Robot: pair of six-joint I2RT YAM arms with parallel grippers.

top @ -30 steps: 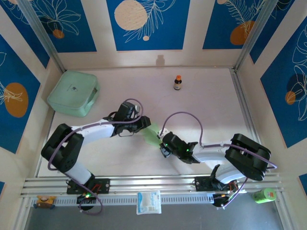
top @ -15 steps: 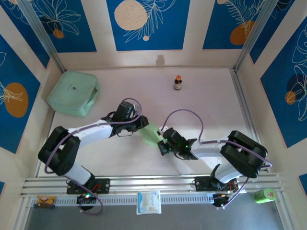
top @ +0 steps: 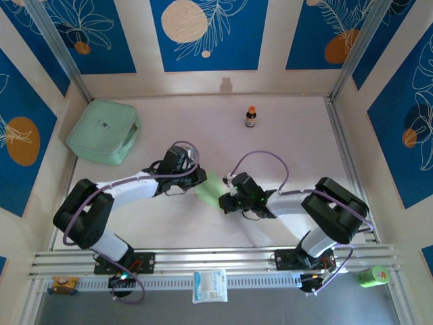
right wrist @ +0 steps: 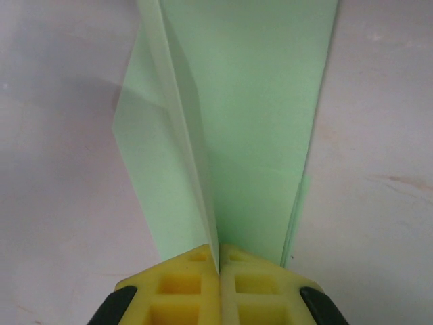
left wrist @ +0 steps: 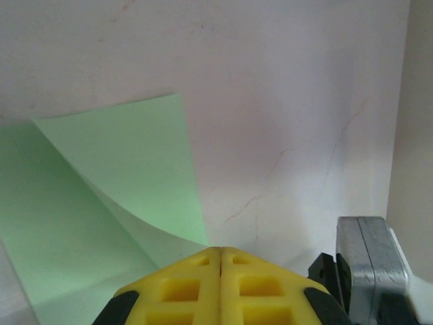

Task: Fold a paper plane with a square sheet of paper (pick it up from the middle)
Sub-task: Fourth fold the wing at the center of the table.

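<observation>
The square sheet of paper (top: 210, 189) is pale lime-green and partly folded, and it lies mid-table between my two grippers. The left gripper (top: 199, 178) is at its far-left edge. In the left wrist view the yellow fingertips (left wrist: 203, 261) are pressed together, and a curled-up corner of the sheet (left wrist: 101, 196) runs into their tip. My right gripper (top: 225, 201) is at the sheet's near-right end. In the right wrist view its gripper (right wrist: 219, 252) is shut on a raised crease of the paper (right wrist: 257, 128), whose flaps spread to both sides.
A mint-green plastic box (top: 103, 131) sits at the far left and a small brown bottle (top: 251, 117) stands at the back. A white packet (top: 210, 285) and a green can (top: 371, 275) lie by the front rail. A grey metal part (left wrist: 369, 264) is beside the left fingers.
The left gripper has closed on the sheet's corner. The right arm's elbow swung in toward the middle, and the paper between the grippers shifted slightly.
</observation>
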